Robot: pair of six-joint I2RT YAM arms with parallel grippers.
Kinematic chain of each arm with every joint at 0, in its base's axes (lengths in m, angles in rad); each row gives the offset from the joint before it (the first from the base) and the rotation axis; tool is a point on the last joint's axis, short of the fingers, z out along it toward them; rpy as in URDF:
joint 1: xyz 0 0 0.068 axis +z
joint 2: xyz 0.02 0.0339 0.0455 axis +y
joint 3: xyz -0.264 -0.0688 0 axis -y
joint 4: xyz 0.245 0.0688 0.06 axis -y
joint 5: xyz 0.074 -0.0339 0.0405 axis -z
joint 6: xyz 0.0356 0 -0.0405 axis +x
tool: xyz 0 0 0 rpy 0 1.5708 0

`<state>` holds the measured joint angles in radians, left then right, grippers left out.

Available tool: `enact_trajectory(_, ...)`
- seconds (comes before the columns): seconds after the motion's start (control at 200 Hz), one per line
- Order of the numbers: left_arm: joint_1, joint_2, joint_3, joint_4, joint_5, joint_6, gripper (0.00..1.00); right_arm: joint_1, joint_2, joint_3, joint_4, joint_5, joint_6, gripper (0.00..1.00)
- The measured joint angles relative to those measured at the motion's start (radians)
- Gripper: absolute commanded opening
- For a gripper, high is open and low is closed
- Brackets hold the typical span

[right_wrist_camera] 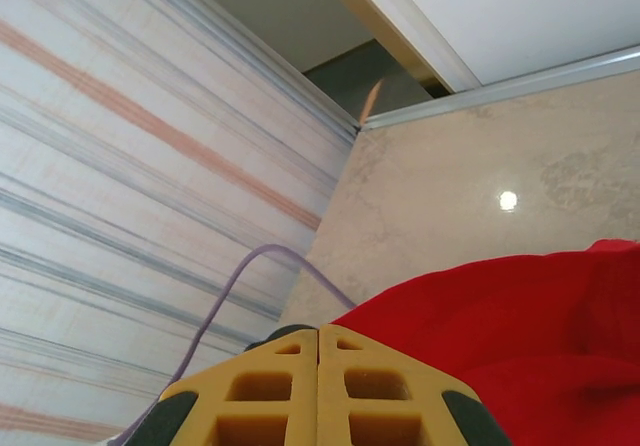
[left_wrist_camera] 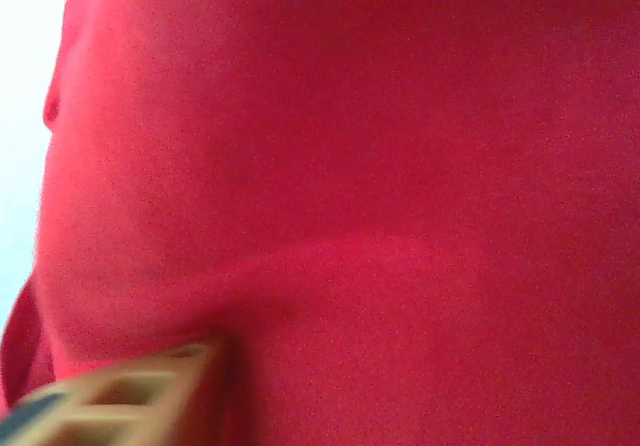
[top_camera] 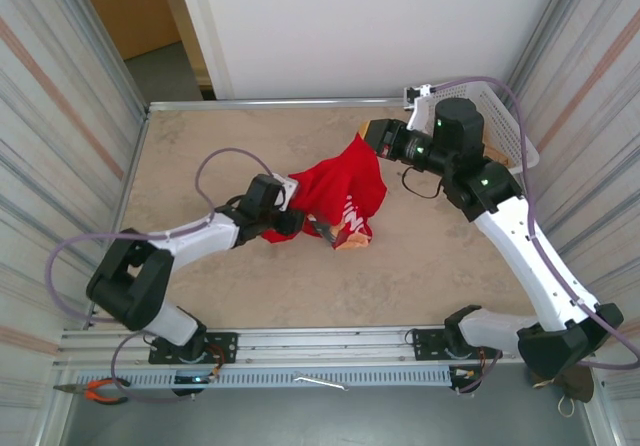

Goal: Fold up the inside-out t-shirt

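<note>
fingers [right_wrist_camera: 400, 391] of the right gripper [top_camera: 371, 138] press flat together on a raised corner of the inside-out t-shirt [top_camera: 335, 188], which hangs from that pinch in a crumpled red heap down to the middle of the beige table [top_camera: 200, 296]. the left gripper [top_camera: 288, 209] sits against the shirt's left edge, red cloth crowding its wrist view around one blurred finger [left_wrist_camera: 130, 391]; its jaws are half spread, not pinching.

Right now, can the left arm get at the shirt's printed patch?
Probably yes: the left pincer sits at the left edge of the t-shirt, the patch lies uncovered just beside it, and the right pincer holds the far corner.
</note>
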<state>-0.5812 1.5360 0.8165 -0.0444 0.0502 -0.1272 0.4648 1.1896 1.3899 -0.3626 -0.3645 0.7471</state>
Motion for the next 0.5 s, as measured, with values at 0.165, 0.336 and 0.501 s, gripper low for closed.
enact_trajectory(0.165,0.090,-0.061,0.100,-0.083,0.014,0.034,0.00,-0.159,0.003,0.086,-0.079,-0.038,-0.003,0.00)
enact_trajectory(0.336,0.270,-0.297,0.278,-0.152,0.147,0.019,0.00,-0.301,0.005,0.222,-0.093,-0.105,0.009,0.00)
enact_trajectory(0.501,0.342,-0.453,0.421,-0.226,0.274,-0.017,0.00,-0.296,-0.052,0.244,-0.056,-0.146,0.044,0.00)
